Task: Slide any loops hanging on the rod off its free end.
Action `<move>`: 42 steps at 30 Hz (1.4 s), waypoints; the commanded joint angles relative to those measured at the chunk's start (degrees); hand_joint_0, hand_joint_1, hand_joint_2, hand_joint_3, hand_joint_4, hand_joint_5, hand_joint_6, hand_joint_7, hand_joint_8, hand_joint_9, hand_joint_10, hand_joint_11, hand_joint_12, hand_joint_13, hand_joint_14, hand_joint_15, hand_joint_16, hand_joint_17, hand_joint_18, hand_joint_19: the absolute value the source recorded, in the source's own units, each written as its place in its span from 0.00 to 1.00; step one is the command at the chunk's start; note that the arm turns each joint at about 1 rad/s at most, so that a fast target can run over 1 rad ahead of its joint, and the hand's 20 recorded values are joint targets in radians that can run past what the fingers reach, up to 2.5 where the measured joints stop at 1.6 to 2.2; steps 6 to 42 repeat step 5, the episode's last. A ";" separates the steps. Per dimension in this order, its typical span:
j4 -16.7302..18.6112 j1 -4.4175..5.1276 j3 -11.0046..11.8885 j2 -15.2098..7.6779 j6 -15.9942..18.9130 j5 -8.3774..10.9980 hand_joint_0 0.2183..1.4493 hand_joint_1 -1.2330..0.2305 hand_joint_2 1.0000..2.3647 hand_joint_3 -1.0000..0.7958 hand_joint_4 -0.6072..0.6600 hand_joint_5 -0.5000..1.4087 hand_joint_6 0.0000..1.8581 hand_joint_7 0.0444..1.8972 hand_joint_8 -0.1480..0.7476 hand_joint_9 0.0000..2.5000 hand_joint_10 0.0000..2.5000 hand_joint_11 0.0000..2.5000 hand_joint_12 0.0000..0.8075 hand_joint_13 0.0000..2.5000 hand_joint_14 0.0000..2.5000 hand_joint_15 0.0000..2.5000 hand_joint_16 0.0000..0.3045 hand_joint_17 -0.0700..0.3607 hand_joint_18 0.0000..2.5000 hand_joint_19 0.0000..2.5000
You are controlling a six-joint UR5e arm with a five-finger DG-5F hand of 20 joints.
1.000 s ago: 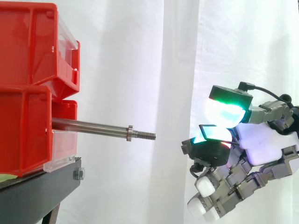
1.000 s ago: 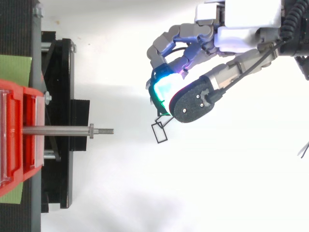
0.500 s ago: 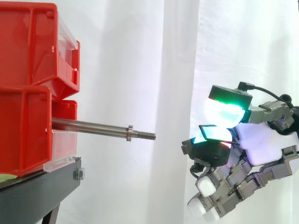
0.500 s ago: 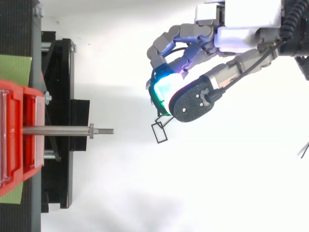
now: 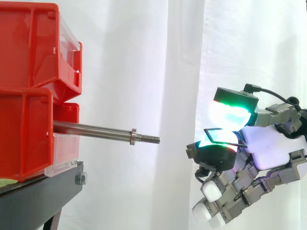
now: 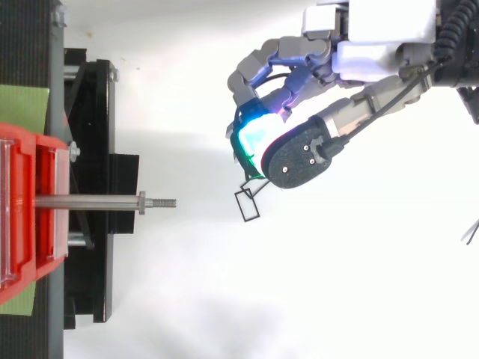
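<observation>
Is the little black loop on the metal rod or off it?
Off. The hand pinches the loop, apart from the rod's free end; the rod is bare.

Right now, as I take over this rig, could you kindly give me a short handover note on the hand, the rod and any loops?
Hand: shut, pinching a thin black rectangular wire loop between its glowing pads, apart from the rod and beyond its free end.
Rod: the straight steel rod sticks out of the red plastic bins on the black stand. Nothing hangs on it, and its threaded tip is clear.
Done: the loop is off the rod.
Left: probably just putting the held loop down.
</observation>
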 commanded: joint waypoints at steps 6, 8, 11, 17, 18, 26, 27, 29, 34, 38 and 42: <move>0.00 -0.08 -0.04 0.01 -0.03 0.00 0.33 0.41 0.01 0.40 0.50 0.14 0.49 0.76 0.45 0.33 0.00 0.06 0.25 0.22 0.00 0.00 0.11 0.34 0.14 0.03; 0.00 -0.08 -0.04 0.01 -0.03 0.00 0.33 0.41 0.01 0.40 0.50 0.14 0.49 0.76 0.45 0.33 0.00 0.06 0.25 0.22 0.00 0.00 0.11 0.34 0.14 0.03; 0.00 -0.08 -0.04 0.01 -0.03 0.00 0.33 0.41 0.01 0.40 0.50 0.14 0.49 0.76 0.45 0.33 0.00 0.06 0.25 0.22 0.00 0.00 0.11 0.34 0.14 0.03; 0.00 -0.08 -0.04 0.01 -0.03 0.00 0.33 0.41 0.01 0.40 0.50 0.14 0.49 0.76 0.45 0.33 0.00 0.06 0.25 0.22 0.00 0.00 0.11 0.34 0.14 0.03; 0.00 -0.08 -0.04 0.01 -0.03 0.00 0.33 0.41 0.01 0.40 0.50 0.14 0.49 0.76 0.45 0.33 0.00 0.06 0.25 0.22 0.00 0.00 0.11 0.34 0.14 0.03; 0.00 -0.08 -0.04 0.01 -0.03 0.00 0.33 0.41 0.01 0.40 0.50 0.14 0.49 0.76 0.45 0.33 0.00 0.06 0.25 0.22 0.00 0.00 0.11 0.34 0.14 0.03; 0.00 -0.08 -0.04 0.01 -0.03 0.00 0.33 0.41 0.01 0.40 0.50 0.14 0.49 0.76 0.45 0.33 0.00 0.06 0.25 0.22 0.00 0.00 0.11 0.34 0.14 0.03; 0.00 -0.08 -0.04 0.01 -0.03 0.00 0.33 0.41 0.01 0.40 0.50 0.14 0.49 0.76 0.45 0.33 0.00 0.06 0.25 0.22 0.00 0.00 0.11 0.34 0.14 0.03; 0.00 -0.08 -0.04 0.01 -0.03 0.00 0.33 0.41 0.01 0.40 0.50 0.14 0.49 0.76 0.45 0.33 0.00 0.06 0.25 0.22 0.00 0.00 0.11 0.34 0.14 0.03; 0.00 -0.08 -0.04 0.01 -0.03 0.00 0.33 0.41 0.01 0.40 0.50 0.14 0.49 0.76 0.45 0.33 0.00 0.06 0.25 0.22 0.00 0.00 0.11 0.34 0.14 0.03; 0.00 -0.08 -0.04 0.01 -0.03 0.00 0.33 0.41 0.01 0.40 0.50 0.14 0.49 0.76 0.45 0.33 0.00 0.06 0.25 0.22 0.00 0.00 0.11 0.34 0.14 0.03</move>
